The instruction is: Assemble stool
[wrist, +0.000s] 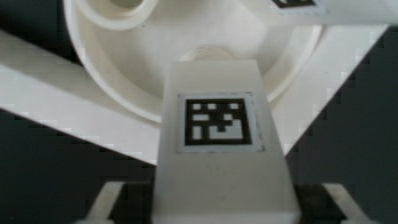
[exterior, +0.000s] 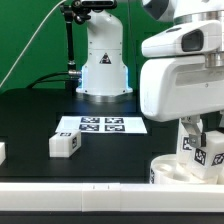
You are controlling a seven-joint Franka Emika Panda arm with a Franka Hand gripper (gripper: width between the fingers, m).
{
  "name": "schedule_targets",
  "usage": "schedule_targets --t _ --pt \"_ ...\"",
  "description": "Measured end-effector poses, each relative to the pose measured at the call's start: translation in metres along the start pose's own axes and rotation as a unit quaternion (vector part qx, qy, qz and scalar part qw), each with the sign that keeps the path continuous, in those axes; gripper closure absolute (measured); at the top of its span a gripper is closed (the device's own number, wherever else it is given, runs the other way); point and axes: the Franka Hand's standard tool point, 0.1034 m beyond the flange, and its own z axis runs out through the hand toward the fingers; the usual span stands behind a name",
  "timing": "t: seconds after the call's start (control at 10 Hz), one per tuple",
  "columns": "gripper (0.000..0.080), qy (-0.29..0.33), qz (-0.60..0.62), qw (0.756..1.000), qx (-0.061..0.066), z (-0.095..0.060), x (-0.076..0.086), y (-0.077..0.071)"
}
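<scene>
Tool (wrist: 222,204): clamped on a leg (wrist: 217,120), one finger on each side.
Held leg: tagged face towards the wrist camera, over the seat's rim.
Seat (exterior: 172,170): on the surface (exterior: 30,125), just below the tool, at the exterior view's right.
Loose leg (exterior: 65,144): well apart, towards the exterior view's left.

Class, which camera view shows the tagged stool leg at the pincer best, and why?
The wrist view: the stool leg fills much of the picture, its tag facing the camera, with the seat behind. The exterior view shows the leg small, low at that view's right, partly hidden under the pincer.
</scene>
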Motion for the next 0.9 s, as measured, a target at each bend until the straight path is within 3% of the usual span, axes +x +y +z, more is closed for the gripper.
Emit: schedule_targets --t 0.4,0.9 --pt "0.0454 0.038 0.211 0.977 0.016 0.0000 -0.0072 -0.0005" --pt "0.0453 0.041 0.391 0.919 0.018 -0.0006 -0.0109 0.0013"
